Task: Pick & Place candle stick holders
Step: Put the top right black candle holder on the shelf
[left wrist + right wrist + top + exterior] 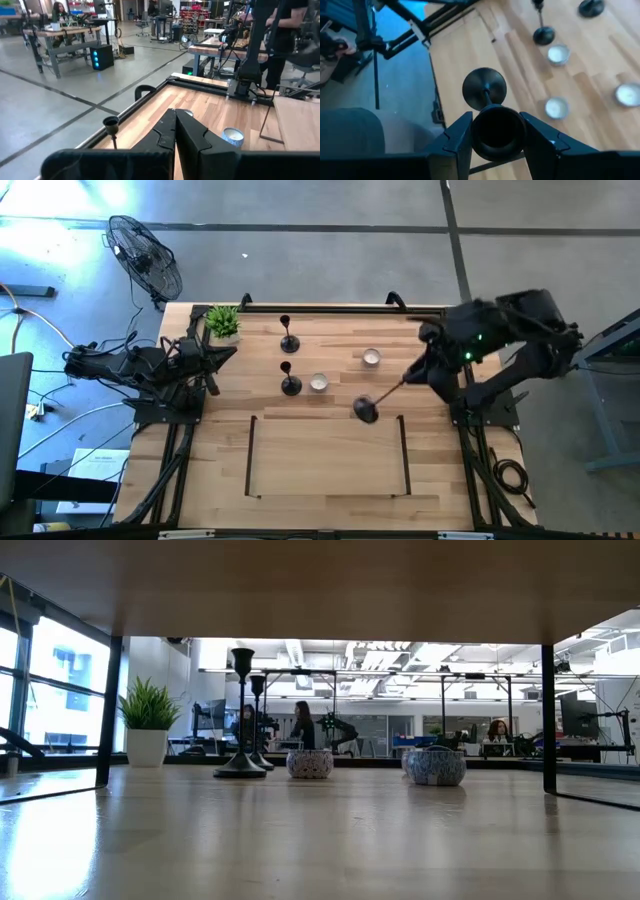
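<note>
On the wooden table (320, 470), the right gripper (496, 131) clasped a tilted candlestick holder (378, 398); placement upright appeared next.

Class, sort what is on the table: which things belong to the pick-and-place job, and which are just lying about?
Job:
- held holder, tilted, in the right gripper
- back holder, upright
- middle holder, upright

Lying about:
- plant, back left corner
- three tealight bowls
- left gripper, shut, parked at the left edge
</note>
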Controlling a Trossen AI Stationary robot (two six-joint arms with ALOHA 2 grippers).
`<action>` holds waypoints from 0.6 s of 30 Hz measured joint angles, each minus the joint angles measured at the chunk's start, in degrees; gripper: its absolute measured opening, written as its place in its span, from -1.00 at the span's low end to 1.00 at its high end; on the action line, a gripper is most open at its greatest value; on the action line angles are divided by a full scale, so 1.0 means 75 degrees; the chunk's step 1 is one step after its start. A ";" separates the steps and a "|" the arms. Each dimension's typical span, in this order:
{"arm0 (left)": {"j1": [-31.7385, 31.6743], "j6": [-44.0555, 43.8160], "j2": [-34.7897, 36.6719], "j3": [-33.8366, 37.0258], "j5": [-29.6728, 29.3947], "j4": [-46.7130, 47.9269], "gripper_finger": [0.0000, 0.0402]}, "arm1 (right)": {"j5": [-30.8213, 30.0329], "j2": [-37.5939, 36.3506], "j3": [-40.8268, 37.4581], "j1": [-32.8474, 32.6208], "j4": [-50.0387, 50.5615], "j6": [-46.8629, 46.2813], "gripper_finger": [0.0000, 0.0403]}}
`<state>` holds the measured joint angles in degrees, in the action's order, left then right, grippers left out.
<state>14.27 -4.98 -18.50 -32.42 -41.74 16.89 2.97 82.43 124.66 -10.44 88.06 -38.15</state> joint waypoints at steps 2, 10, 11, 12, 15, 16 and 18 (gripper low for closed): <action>0.0001 -0.0207 -0.0003 0.0036 0.0003 -0.0005 -1.00 | -0.0249 0.0092 0.0000 -0.0396 0.0033 -0.0354 -0.35; 0.0000 -0.1069 -0.0020 0.0379 0.0027 0.0003 -1.00 | -0.1209 0.0654 -0.0003 -0.1636 0.0247 -0.1559 -0.35; -0.0002 -0.1157 -0.0020 0.0418 0.0026 0.0005 -1.00 | -0.1337 0.0740 -0.0003 -0.1759 0.0258 -0.1723 -0.35; -0.0001 -0.1186 -0.0023 0.0446 0.0027 0.0004 -1.00 | -0.1427 0.0825 -0.0003 -0.1856 0.0269 -0.1868 -0.35; -0.0002 -0.1182 -0.0023 0.0481 0.0026 0.0002 -1.00 | -0.1554 0.1099 -0.0003 -0.2130 0.0264 -0.2305 -0.35; 0.0001 -0.1179 -0.0023 0.0481 0.0023 0.0000 -1.00 | -0.1551 0.1196 -0.0003 -0.2189 0.0264 -0.2476 -0.35; 0.0000 -0.1094 -0.0020 0.0481 0.0023 -0.0001 -1.00 | -0.1546 0.1389 -0.0003 -0.2285 0.0260 -0.2822 -0.35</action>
<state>14.27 -13.19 -18.65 -28.82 -41.56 16.88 -8.62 92.85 124.64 -27.57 90.01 -59.31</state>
